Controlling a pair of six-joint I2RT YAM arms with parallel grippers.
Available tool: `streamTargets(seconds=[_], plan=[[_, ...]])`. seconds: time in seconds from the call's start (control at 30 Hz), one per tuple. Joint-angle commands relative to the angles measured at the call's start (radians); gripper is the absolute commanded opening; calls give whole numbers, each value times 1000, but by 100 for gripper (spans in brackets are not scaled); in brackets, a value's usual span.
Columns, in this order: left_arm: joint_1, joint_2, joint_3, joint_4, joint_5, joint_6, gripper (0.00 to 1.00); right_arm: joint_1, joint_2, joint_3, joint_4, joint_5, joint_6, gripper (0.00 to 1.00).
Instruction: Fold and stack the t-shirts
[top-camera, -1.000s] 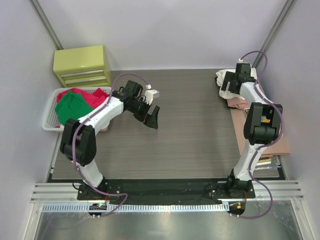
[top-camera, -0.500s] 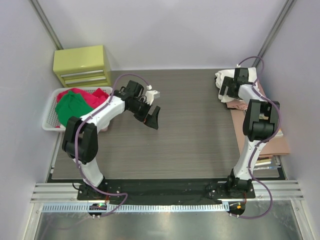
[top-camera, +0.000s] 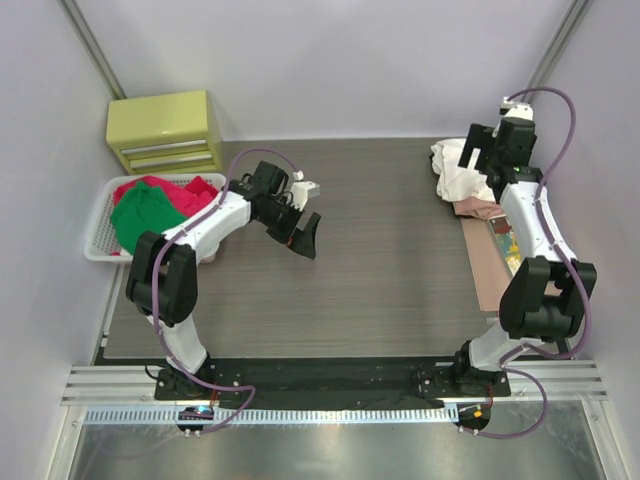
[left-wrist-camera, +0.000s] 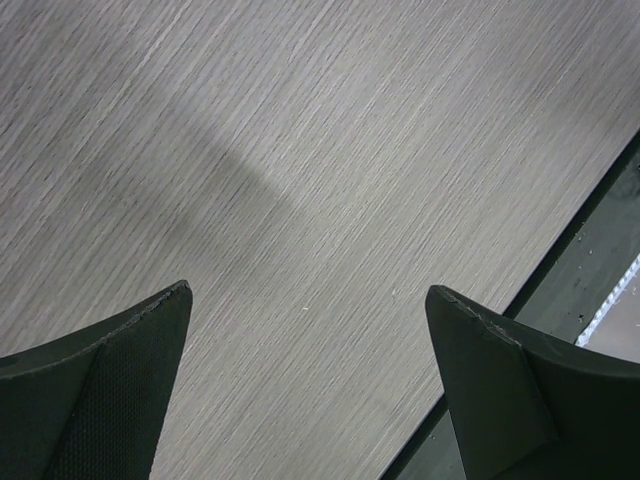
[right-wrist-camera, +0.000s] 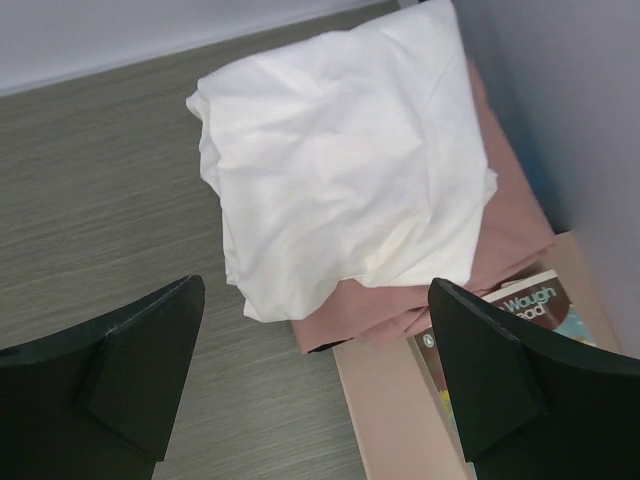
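- Both grippers are gaping wide and empty: left gripper (left-wrist-camera: 310, 295) hovering over bare counter (left-wrist-camera: 330, 150), right gripper (right-wrist-camera: 312, 285) above the far-right-corner stack, white t-shirt (right-wrist-camera: 340, 170) lying on salmon-pink t-shirt (right-wrist-camera: 505, 250).
- Likely next: the right gripper reaching down to the far-right-corner stack and pinching the white t-shirt.

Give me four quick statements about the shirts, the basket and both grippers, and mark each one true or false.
1. The white t-shirt lies on top of the salmon-pink t-shirt. True.
2. The left gripper is shut on a shirt. False: it is open over bare table and holds nothing.
3. The green t-shirt sits in the white basket. True.
4. The right gripper is clamped on the white t-shirt. False: it hangs open above it, fingers apart.
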Motion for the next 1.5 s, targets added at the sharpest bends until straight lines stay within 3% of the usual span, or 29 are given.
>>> streamTargets(seconds=[0.0, 0.07, 0.17, 0.3, 0.43, 0.7, 1.1, 1.33, 1.37, 1.4, 1.47], plan=[[7, -12, 30, 15, 1, 2, 100, -103, 23, 95, -145, -40, 53, 100], [7, -12, 30, 12, 12, 2, 100, -158, 112, 234, -302, -123, 74, 100], [5, -19, 31, 11, 19, 2, 100, -258, 244, 348, -406, -298, 104, 100], [7, -32, 25, 11, 18, 4, 100, -333, 382, 442, -463, -488, 130, 100], [5, -33, 25, 11, 18, 7, 100, -336, 432, 485, -487, -536, 115, 100], [7, -30, 28, 6, 16, 7, 100, -336, 476, 510, -486, -517, 97, 100], [7, -24, 36, -6, 2, 10, 100, -339, 659, 741, -517, -411, 98, 100], [7, -18, 34, -9, -2, 12, 100, -339, 729, 777, -514, -374, 95, 100], [5, -19, 34, -9, -4, 13, 100, -339, 729, 774, -509, -378, 101, 98], [7, -18, 34, -11, -4, 13, 100, -339, 731, 760, -492, -381, 106, 83], [7, -16, 34, -11, -4, 13, 100, -339, 725, 749, -484, -398, 114, 75]])
